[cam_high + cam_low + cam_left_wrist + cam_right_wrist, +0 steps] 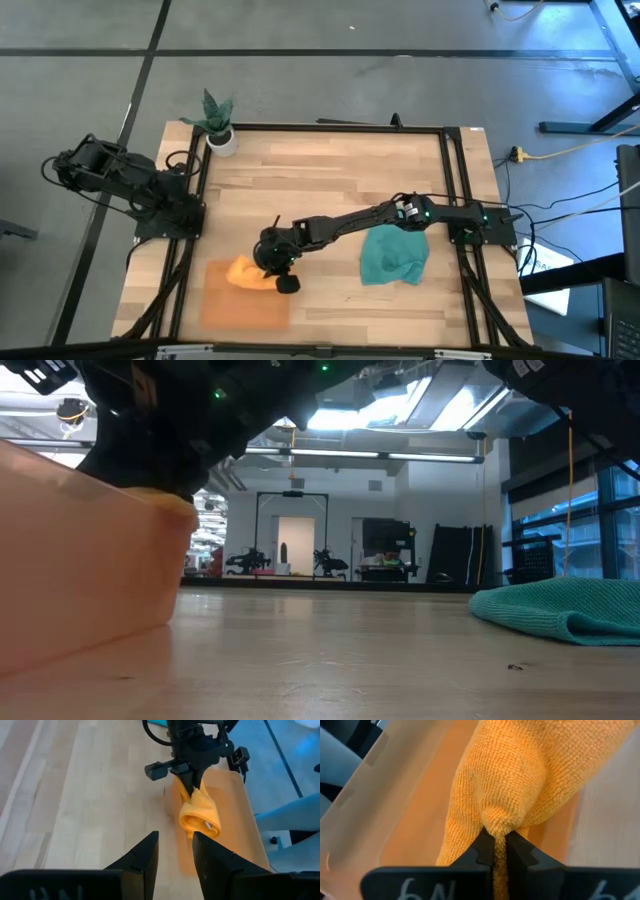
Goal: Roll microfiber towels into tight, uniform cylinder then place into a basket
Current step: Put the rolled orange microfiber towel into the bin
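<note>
The orange towel point(247, 272) is a loose roll, held by my right gripper point(272, 262) over the far right corner of the orange-tan basket point(240, 305). It also shows in the left wrist view point(200, 815). My right gripper point(500, 847) is shut on it. The teal towel point(393, 256) lies crumpled on the table to the right, touched by nothing. My left gripper point(175, 854) is open and empty, drawn back over the table's left side point(70, 162). My right gripper pinches a bunched fold of the orange towel point(501, 822) between its two fingers, at the roll's upper end. The fingers point(189, 781) come from above, pointing down. The roll hangs below them by the basket's rim point(235, 785); whether its lower end rests in the basket I cannot tell.
A small white plant pot point(220, 137) stands at the table's far left corner. A dark frame point(445, 180) runs along the table's edges. Bare wood lies between the basket and the teal towel point(570, 608).
</note>
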### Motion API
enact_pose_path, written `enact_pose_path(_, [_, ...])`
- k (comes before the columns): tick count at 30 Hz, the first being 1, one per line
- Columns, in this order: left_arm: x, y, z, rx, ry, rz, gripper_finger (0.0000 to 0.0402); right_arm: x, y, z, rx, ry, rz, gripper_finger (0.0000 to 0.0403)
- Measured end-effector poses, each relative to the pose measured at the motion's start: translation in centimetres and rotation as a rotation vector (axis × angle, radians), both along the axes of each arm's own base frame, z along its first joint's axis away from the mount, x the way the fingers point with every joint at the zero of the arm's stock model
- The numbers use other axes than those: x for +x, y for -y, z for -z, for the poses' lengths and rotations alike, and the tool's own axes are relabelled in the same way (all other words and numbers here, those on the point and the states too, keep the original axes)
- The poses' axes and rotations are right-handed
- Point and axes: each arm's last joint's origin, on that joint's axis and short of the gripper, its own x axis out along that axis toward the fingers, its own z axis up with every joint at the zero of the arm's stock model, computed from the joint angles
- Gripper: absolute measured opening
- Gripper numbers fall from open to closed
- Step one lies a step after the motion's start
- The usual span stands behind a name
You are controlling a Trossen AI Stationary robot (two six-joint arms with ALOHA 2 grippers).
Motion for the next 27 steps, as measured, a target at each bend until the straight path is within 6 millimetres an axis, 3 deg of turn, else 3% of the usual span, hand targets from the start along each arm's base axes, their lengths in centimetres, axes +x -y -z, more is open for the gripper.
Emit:
enact_pose_path(10, [0.0, 0.0, 0.0, 0.001, 0.0, 0.001, 0.011, 0.16, -0.01, 0.67, -0.055, 0.026, -0.025, 0.0022])
enact_pose_path(17, [-0.02, 0.0, -0.01, 0.0, 0.0, 0.001, 0.011, 0.23, -0.01, 0.86, -0.079, 0.044, -0.048, 0.0067])
enact_pose_path(27, [-0.02, 0.0, 0.0, 0.0, 0.0, 0.001, 0.011, 0.42, -0.04, 0.83, -0.086, 0.074, -0.054, 0.0075])
